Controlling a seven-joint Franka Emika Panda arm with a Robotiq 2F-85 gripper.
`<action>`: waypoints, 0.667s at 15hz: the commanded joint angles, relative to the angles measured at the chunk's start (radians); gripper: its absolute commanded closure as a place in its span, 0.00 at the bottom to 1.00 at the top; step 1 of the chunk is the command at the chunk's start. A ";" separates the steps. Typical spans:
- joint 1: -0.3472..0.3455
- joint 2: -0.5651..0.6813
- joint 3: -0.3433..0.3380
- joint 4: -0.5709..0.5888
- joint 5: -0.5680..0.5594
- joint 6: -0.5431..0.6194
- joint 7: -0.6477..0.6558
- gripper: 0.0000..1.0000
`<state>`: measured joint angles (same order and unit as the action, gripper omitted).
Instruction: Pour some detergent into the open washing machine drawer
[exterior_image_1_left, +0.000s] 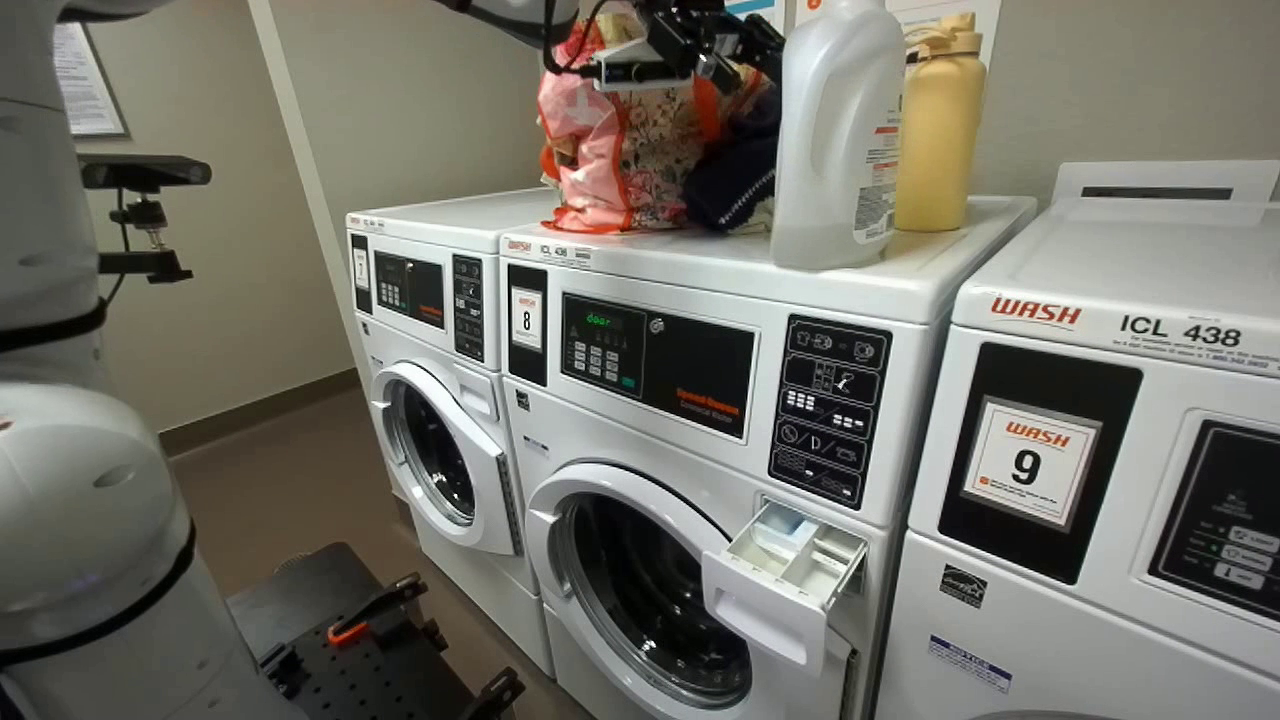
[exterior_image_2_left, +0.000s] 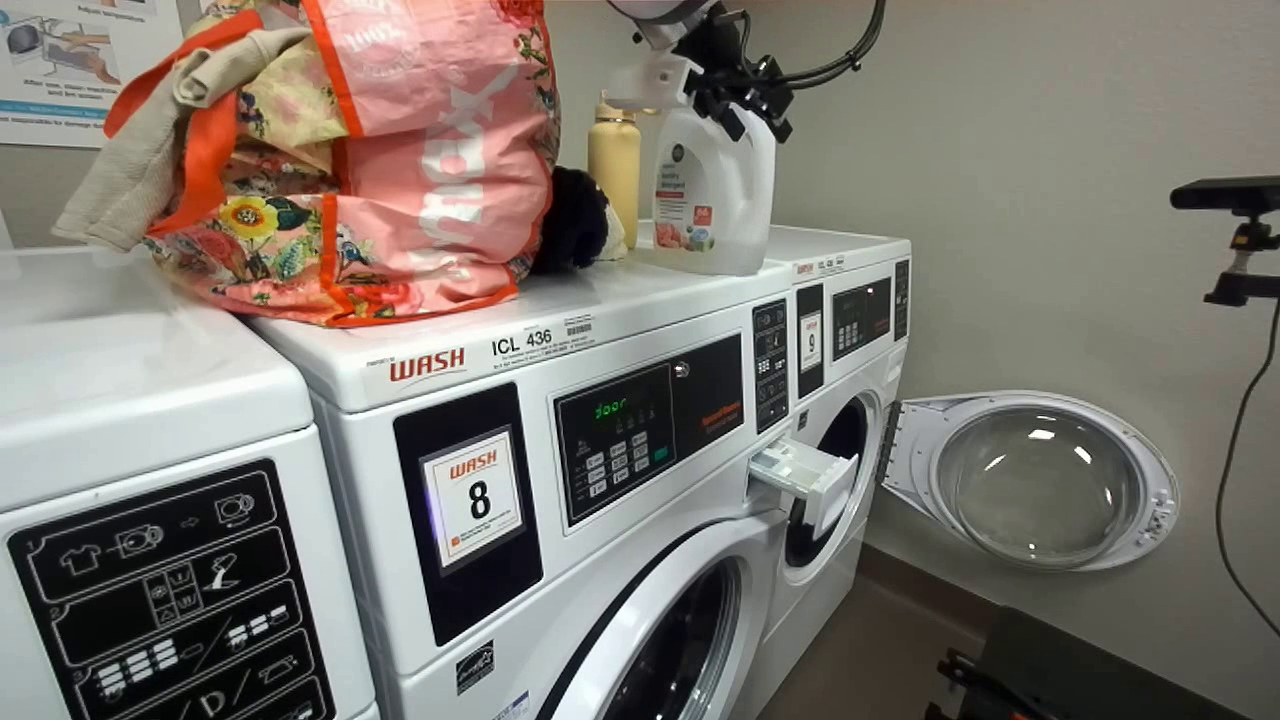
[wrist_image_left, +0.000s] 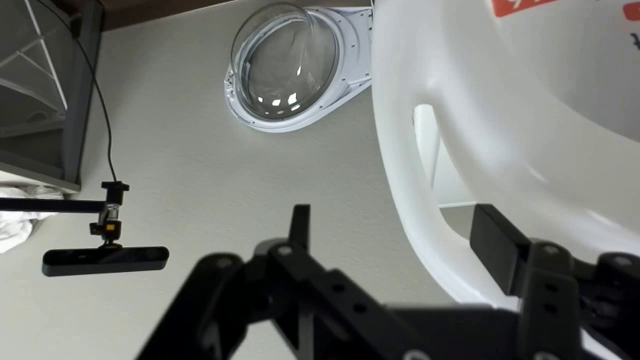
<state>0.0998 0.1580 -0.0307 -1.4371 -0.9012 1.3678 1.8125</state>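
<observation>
The detergent jug (exterior_image_1_left: 835, 150) stands upright on top of the washer marked 8, near its front edge. In the other exterior view its orange-red label faces out (exterior_image_2_left: 700, 190). In the wrist view it fills the right side (wrist_image_left: 530, 125), with its handle curving down between my fingers. My gripper (wrist_image_left: 395, 240) is open around the handle's lower part in that view; the right finger overlaps the handle hole. Contact cannot be told. In both exterior views the gripper is at the jug's upper part (exterior_image_1_left: 748, 62) (exterior_image_2_left: 758, 118). The drawer (exterior_image_1_left: 765, 610) is pulled out below (exterior_image_2_left: 832, 495), out of the wrist view.
A yellow bottle (exterior_image_1_left: 940, 130) stands right behind the jug. A full floral bag (exterior_image_2_left: 430, 180) and a dark cloth (exterior_image_1_left: 735, 165) are on the same washer top. An open round door (exterior_image_2_left: 1040, 480) juts out beyond the drawer. A camera on a stand (wrist_image_left: 105, 261) is at the wall side.
</observation>
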 joint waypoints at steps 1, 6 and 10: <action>-0.013 -0.087 0.021 -0.041 0.046 -0.012 -0.014 0.07; -0.015 -0.122 0.033 -0.030 0.072 -0.023 -0.020 0.08; -0.016 -0.149 0.041 -0.032 0.130 -0.016 -0.077 0.02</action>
<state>0.0995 0.0569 -0.0104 -1.4387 -0.8190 1.3539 1.7836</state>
